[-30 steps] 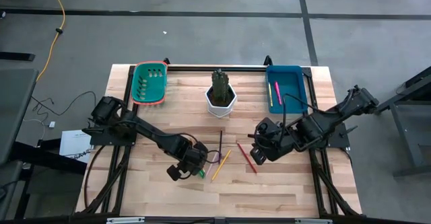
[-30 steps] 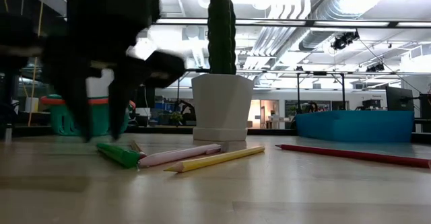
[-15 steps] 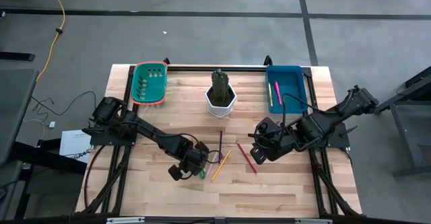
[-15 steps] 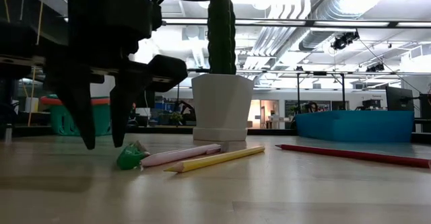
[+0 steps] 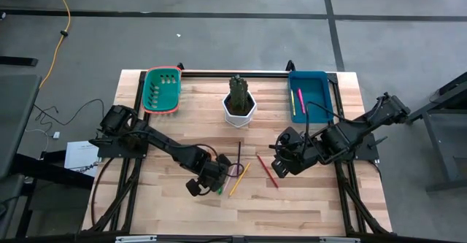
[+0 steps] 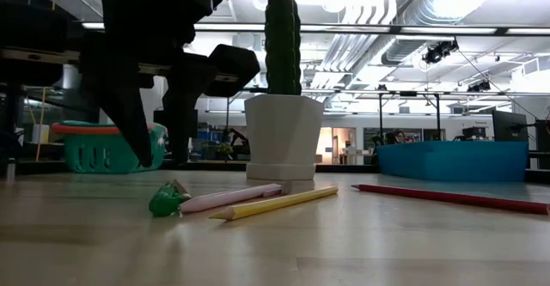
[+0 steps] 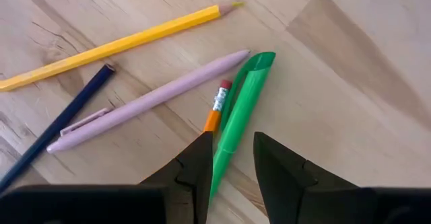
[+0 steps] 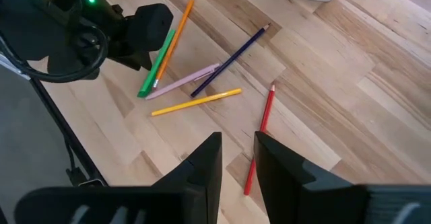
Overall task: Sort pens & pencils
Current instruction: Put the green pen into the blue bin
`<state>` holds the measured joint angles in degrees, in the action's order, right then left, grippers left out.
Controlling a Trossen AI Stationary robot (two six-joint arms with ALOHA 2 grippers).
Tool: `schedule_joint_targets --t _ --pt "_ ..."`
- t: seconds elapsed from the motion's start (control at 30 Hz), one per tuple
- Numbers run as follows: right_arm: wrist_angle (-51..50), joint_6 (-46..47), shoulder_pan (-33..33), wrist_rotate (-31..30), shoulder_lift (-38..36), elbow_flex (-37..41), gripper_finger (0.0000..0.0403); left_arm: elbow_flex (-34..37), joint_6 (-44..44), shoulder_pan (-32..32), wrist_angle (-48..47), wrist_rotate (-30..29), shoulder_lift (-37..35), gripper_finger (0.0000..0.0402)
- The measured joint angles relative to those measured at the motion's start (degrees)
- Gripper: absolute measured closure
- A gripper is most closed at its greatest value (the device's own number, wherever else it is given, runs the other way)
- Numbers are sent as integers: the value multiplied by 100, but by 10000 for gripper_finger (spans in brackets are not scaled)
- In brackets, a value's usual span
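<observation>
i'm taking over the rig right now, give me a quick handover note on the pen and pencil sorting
Left gripper: open, empty, above the green pen.
Right gripper: open, empty, waiting above the red pencil.
On the table: green pen, pink pen, and orange, yellow, dark and red pencils.
Done: two pens lie in the blue bin.
The green basket looks empty.
Left: everything on the table, green pen probably first.
</observation>
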<state>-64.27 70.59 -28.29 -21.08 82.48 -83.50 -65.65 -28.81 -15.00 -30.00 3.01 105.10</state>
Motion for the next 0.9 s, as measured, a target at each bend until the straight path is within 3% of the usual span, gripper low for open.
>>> schedule_joint_targets --t 0.43,0.9 --pt "-22 11 0 0 0 0 324 0 -250 151 -18 -225 2 305" --pt "-22 124 0 -5 0 0 324 2 -762 237 -276 50 76 305"
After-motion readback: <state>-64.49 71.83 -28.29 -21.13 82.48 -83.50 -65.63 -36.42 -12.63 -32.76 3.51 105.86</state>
